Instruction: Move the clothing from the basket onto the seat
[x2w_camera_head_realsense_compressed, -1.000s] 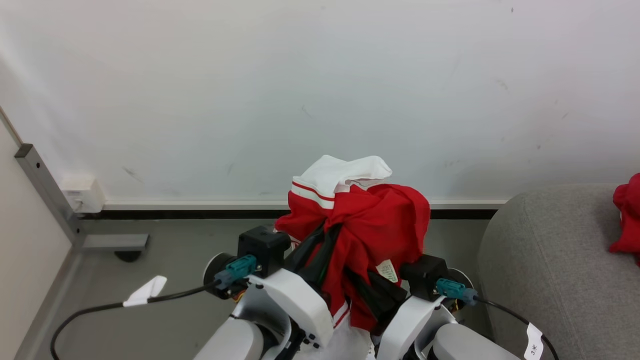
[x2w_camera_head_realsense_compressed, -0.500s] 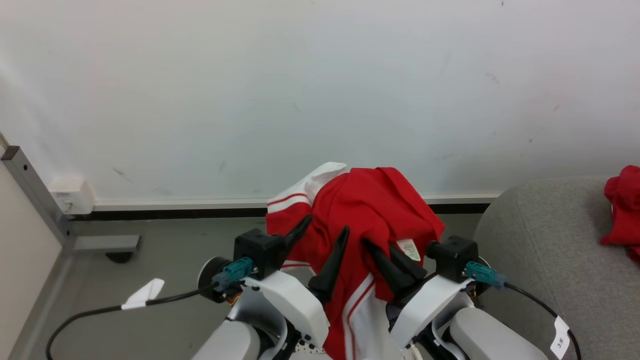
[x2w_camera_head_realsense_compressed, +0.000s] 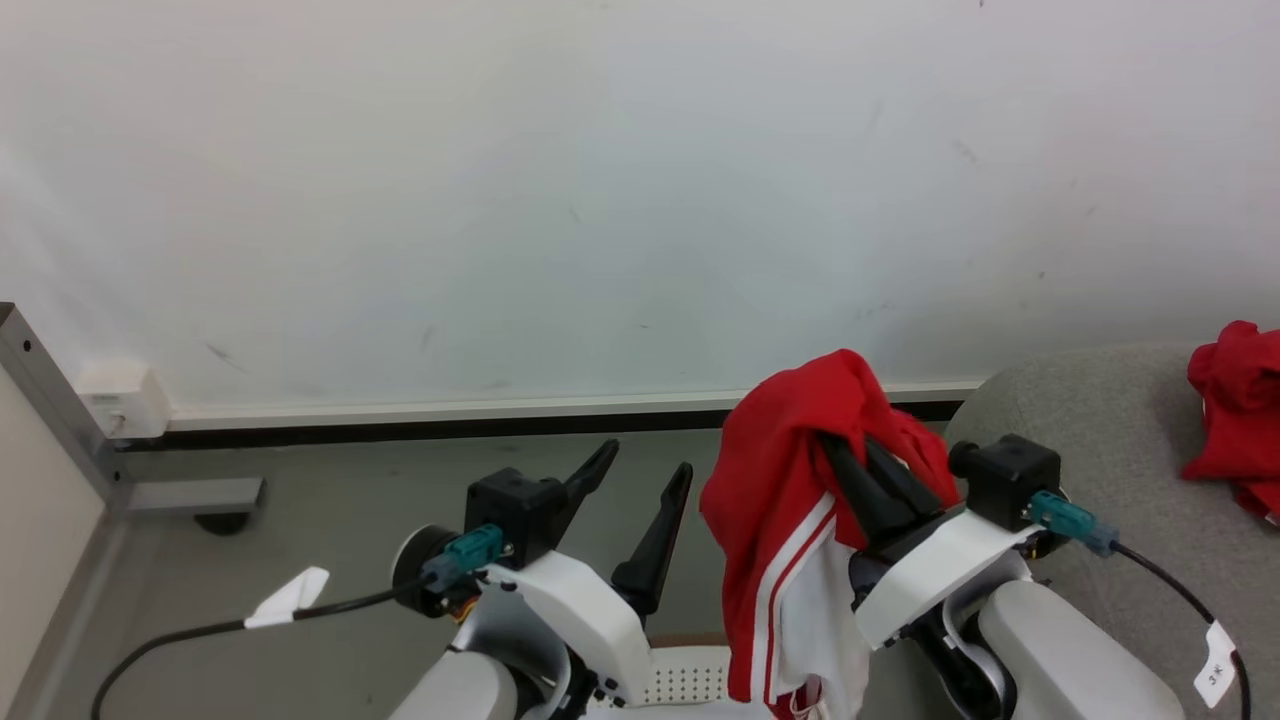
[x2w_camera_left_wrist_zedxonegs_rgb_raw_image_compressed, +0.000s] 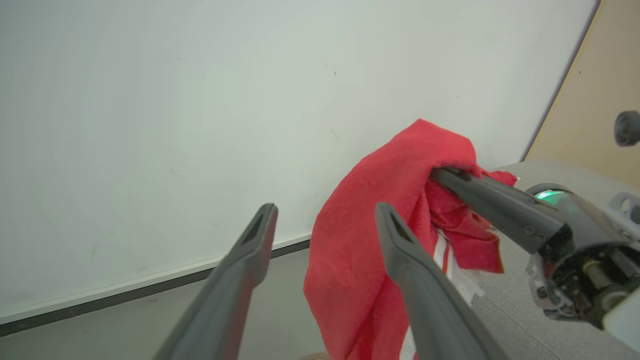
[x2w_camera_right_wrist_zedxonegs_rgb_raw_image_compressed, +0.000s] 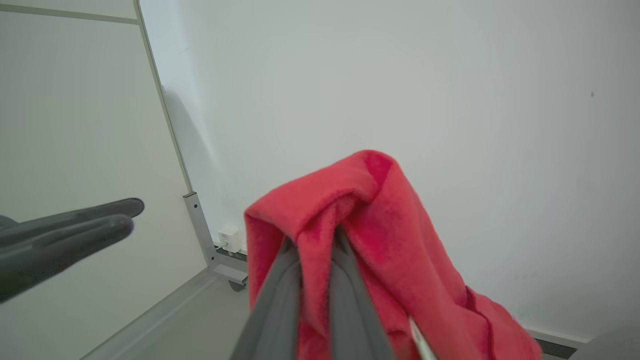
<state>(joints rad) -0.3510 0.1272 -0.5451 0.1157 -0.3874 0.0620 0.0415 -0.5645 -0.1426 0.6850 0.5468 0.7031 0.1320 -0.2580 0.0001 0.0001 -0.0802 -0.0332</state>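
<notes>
My right gripper (x2w_camera_head_realsense_compressed: 848, 447) is shut on the red garment with white stripes (x2w_camera_head_realsense_compressed: 790, 530), which hangs off its fingers above the floor, just left of the grey sofa (x2w_camera_head_realsense_compressed: 1100, 470). The same garment (x2w_camera_right_wrist_zedxonegs_rgb_raw_image_compressed: 360, 225) drapes over the pinched fingers in the right wrist view. My left gripper (x2w_camera_head_realsense_compressed: 645, 465) stands open and empty to the left of the cloth; its two fingers (x2w_camera_left_wrist_zedxonegs_rgb_raw_image_compressed: 250, 260) spread wide in the left wrist view, with the garment (x2w_camera_left_wrist_zedxonegs_rgb_raw_image_compressed: 380, 210) beyond them. A plain red garment (x2w_camera_head_realsense_compressed: 1235, 420) lies on the sofa at the right. A sliver of the perforated basket (x2w_camera_head_realsense_compressed: 690, 680) peeks out at the bottom.
A white wall (x2w_camera_head_realsense_compressed: 600, 200) with a dark skirting strip runs behind. A metal post with a foot (x2w_camera_head_realsense_compressed: 190, 495) and a white socket box (x2w_camera_head_realsense_compressed: 115, 400) stand at the left. Grey floor (x2w_camera_head_realsense_compressed: 330, 520) lies between them and my arms. Cables trail from both wrists.
My left gripper let go of the striped garment and now stands open. The right gripper carried the cloth right, toward the sofa. The camera turned slightly right too.
</notes>
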